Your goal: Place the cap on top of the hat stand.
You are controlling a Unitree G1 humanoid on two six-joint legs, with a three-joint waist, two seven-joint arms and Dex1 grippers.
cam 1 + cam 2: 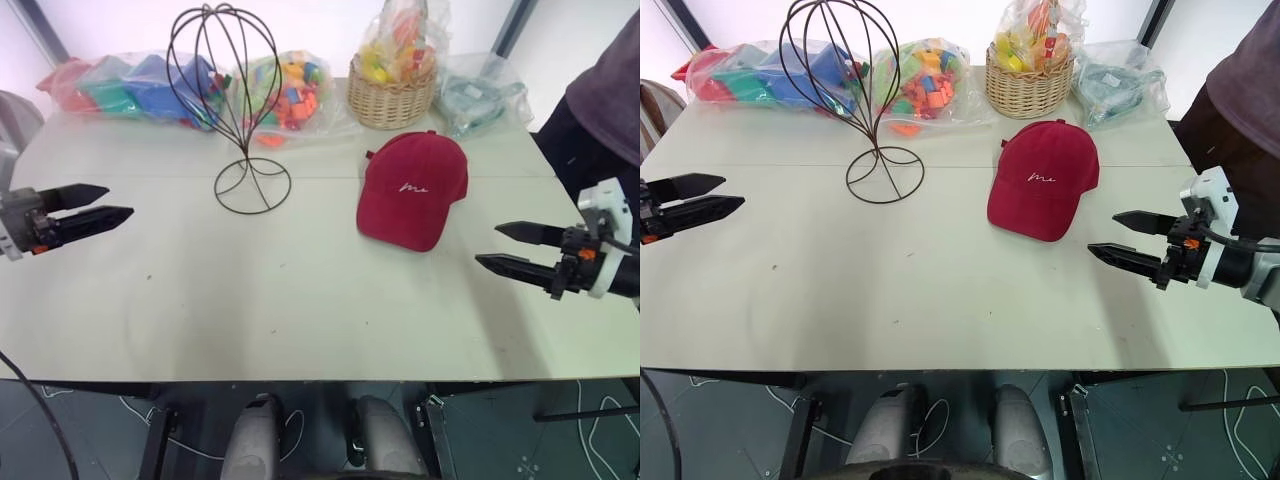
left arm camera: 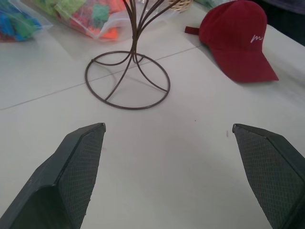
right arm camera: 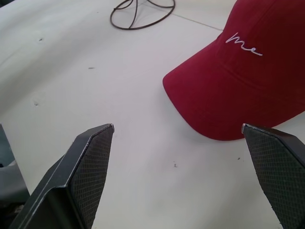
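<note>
On the pale worktop [image 1: 300, 290], seen from the head camera, one dark red cap [image 1: 413, 188] lies flat, right of centre, brim toward the robot, with small white script on its front. One hat stand [image 1: 236, 100] of thin dark wire rises just left of it, well apart from it, its egg-shaped cage top bare. Behind them sit one woven basket [image 1: 391, 98] of bright items and three clear bags: two of coloured blocks [image 1: 140, 88] and one with pale contents [image 1: 482, 95]. A person in dark clothing [image 1: 600, 105] stands at the far right edge. The left tool [image 1: 100, 205] hovers at the left edge and the right tool [image 1: 508, 248] at the right, both empty with fingers spread.

Through the left wrist camera, the two black fingers stand wide apart, framing the stand's round ring base [image 2: 127, 80], with the cap beyond.

Through the right wrist camera, the fingers are likewise spread, and the cap's brim [image 3: 209, 109] lies just ahead between them.

The cap looks light and soft: the fabric crown would likely crumple under a pinch, while the curved brim seems stiffer. The brim edge, or the crown just above it, looks the firmest place to grip. The wire stand appears light and could tip if nudged, so the cap probably needs lowering gently from above.
</note>
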